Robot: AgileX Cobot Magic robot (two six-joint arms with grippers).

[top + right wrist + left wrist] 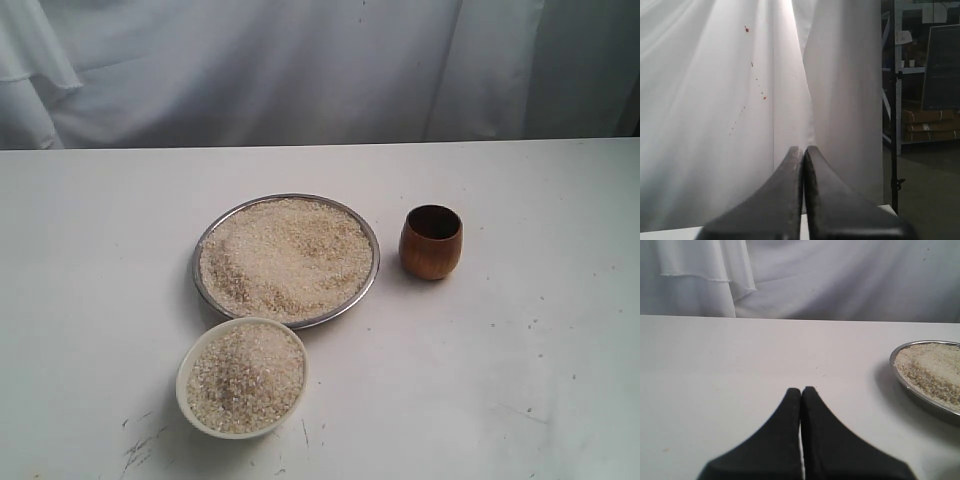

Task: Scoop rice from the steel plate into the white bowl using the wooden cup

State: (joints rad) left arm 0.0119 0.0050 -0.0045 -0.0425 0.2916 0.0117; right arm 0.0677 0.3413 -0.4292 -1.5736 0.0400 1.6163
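Note:
The steel plate (204, 243) sits mid-table, heaped with pale rice (286, 256). In front of it, slightly left, the white bowl (186, 375) holds more rice (245, 377), heaped to its rim. The wooden cup (431, 242) stands upright to the right of the plate, and its dark inside looks empty. Neither arm appears in the exterior view. My left gripper (801, 389) is shut with nothing in it, held well above bare table, with the steel plate's edge (920, 396) off to one side. My right gripper (803, 148) is shut and empty, pointing at the white curtain.
A white curtain (300, 70) hangs behind the table's far edge. The white tabletop (520, 370) carries dark scuff marks near the front. Shelving with boxes (930, 120) stands beyond the curtain in the right wrist view.

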